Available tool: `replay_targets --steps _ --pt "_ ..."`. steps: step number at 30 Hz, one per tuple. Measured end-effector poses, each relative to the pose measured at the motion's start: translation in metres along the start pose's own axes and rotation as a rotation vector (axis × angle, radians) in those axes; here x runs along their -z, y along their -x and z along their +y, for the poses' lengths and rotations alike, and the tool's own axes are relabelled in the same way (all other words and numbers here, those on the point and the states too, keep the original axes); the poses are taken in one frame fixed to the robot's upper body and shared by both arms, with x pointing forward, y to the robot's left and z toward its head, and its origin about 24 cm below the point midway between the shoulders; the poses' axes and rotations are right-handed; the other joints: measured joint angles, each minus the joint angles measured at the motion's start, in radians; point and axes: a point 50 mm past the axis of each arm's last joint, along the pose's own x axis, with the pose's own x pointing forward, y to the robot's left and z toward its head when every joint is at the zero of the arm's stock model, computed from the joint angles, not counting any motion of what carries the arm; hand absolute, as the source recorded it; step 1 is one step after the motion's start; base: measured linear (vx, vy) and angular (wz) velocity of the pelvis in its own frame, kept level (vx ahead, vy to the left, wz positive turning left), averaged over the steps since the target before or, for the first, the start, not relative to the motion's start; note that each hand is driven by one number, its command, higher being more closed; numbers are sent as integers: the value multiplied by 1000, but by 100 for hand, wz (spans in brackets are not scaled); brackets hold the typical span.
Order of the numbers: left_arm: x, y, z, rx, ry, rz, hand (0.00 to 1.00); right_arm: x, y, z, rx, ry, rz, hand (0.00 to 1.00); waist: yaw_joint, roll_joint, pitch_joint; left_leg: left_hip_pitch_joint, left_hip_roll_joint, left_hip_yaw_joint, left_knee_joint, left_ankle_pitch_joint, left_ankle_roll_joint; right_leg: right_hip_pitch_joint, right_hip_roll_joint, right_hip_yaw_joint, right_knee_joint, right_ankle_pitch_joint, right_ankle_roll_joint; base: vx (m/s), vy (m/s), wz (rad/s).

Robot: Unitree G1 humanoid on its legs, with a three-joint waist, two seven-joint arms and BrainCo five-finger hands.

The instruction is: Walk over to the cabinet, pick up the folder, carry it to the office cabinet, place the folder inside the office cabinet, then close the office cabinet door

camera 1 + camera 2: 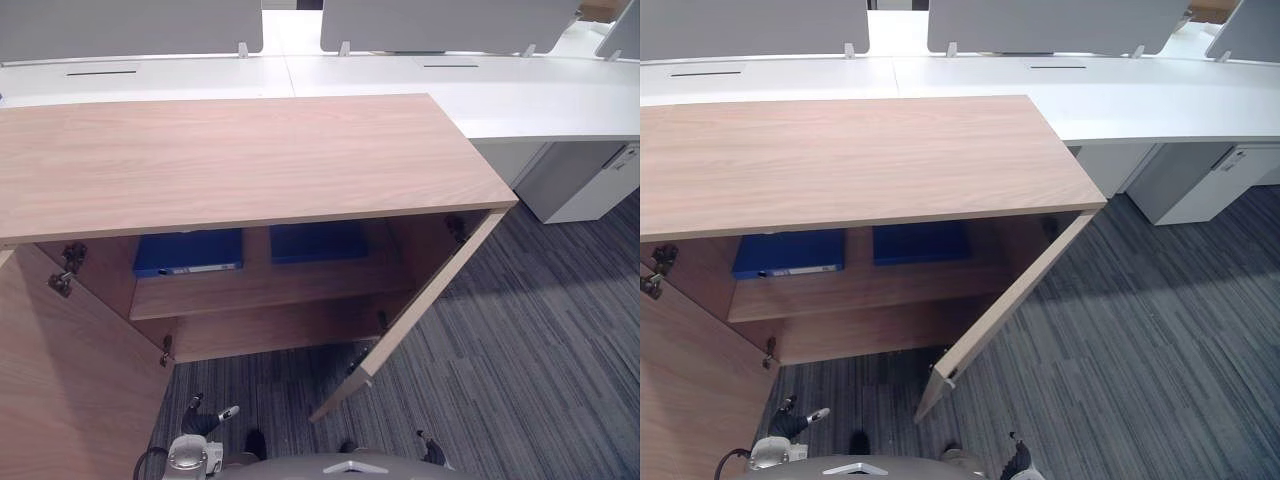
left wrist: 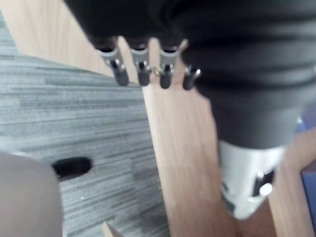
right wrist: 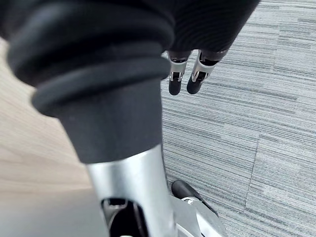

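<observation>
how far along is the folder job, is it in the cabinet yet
Looks done: the left blue folder and right blue folder lie on the cabinet shelf; which one was carried I cannot tell. In hand: nothing; left hand and right hand hang open with empty fingers. Left: the left door and right door stand open and need closing.

We see the office cabinet [image 1: 240, 160] in pale wood-grain board, smooth and matt on its top, right door [image 1: 420, 310] and shelf [image 1: 260, 285] alike. Its hinges [image 1: 68, 268] are bare silvery metal. The labelled blue folder [image 1: 188, 252] and the plain blue folder [image 1: 318, 242] look like smooth plastic with a faint sheen. The carpet [image 1: 540, 340] is grey ribbed cloth, rough-looking; the desks [image 1: 500, 95] are smooth matt white. On the left hand [image 2: 165, 69] we note shiny metal fingers [image 2: 140, 64] with dark tips, and a matt ribbed cover [image 2: 237, 59].
</observation>
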Motion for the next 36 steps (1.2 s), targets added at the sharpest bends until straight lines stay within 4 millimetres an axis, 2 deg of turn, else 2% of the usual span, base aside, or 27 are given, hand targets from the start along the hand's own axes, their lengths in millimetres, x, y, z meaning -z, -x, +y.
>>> replay_targets --steps 17,24,29,30,32,34,36 --pt "0 0 1 -6 7 4 0 3 -3 0 0 -66 44 0 2 -2 1 -6 4 51 0 -8 -3 -29 6 58 -3 9 2 -1 2 -8" --pt "-5 -3 5 -21 35 -3 0 -5 -8 -3 2 -63 38 0 6 -3 28 -40 6 63 1 -2 2 -91 6 84 58 5 -4 -23 8 -7" --pt "-7 -5 6 -28 57 0 0 -3 -7 -3 6 -101 52 0 15 -5 32 -77 4 -28 0 17 -9 -102 9 62 96 -57 2 -37 -30 57" --pt "-8 -5 5 -28 71 -2 0 -1 -6 -1 4 -105 59 0 25 -5 32 -90 3 -68 1 27 -12 -94 18 51 95 -67 1 -5 -58 71" --pt "-10 -5 4 -29 85 -6 0 2 -5 1 1 -125 71 0 37 -4 32 -107 4 -112 1 42 -13 -84 34 49 96 -72 -16 19 -72 89" --pt "-11 -5 3 -32 101 -6 0 6 -3 2 3 -154 85 0 41 -4 32 -119 2 -159 1 59 -16 -67 39 6 96 -77 -22 18 -58 87" --pt "-13 -5 3 -41 133 -8 0 8 -1 2 6 -166 91 0 59 -3 34 -121 -3 -194 8 65 -23 -53 38 -40 115 -93 -31 -8 -44 67"
